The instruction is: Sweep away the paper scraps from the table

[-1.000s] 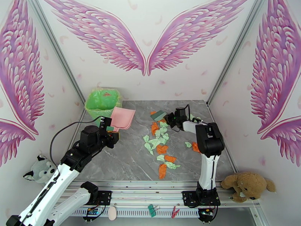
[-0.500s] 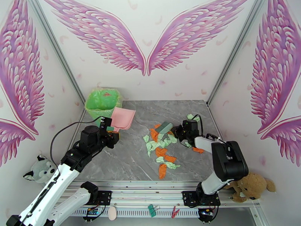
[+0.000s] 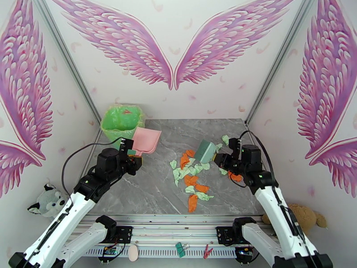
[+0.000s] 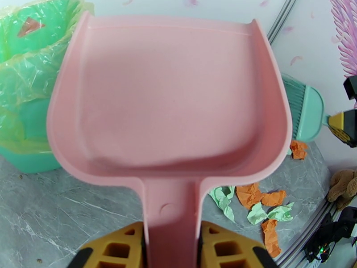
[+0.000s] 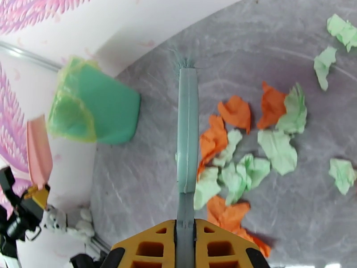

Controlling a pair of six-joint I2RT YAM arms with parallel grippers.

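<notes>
Mint green and orange paper scraps (image 3: 191, 174) lie bunched in the middle of the grey marble table (image 3: 154, 188); the same scraps (image 5: 236, 157) spread to the right of the brush in the right wrist view. My right gripper (image 3: 221, 160) is shut on the handle of the teal brush (image 3: 205, 151), whose head hangs just above the pile's far right side. The brush (image 5: 186, 144) runs straight out from my fingers (image 5: 147, 249). My left gripper (image 3: 132, 155) is shut on the pink dustpan (image 3: 145, 140), held over the table's left part; the dustpan's handle (image 4: 172, 228) sits between yellow fingers (image 4: 117, 246).
A green bin (image 3: 121, 121) lined with a plastic bag stands at the far left corner, just behind the dustpan. Soft toys sit off the table at left (image 3: 47, 201) and right (image 3: 303, 215). Aluminium rails edge the near side (image 3: 178, 217).
My right arm swung back toward the right, carrying the brush across the scraps and bunching them closer together. The left arm and dustpan stayed put.
</notes>
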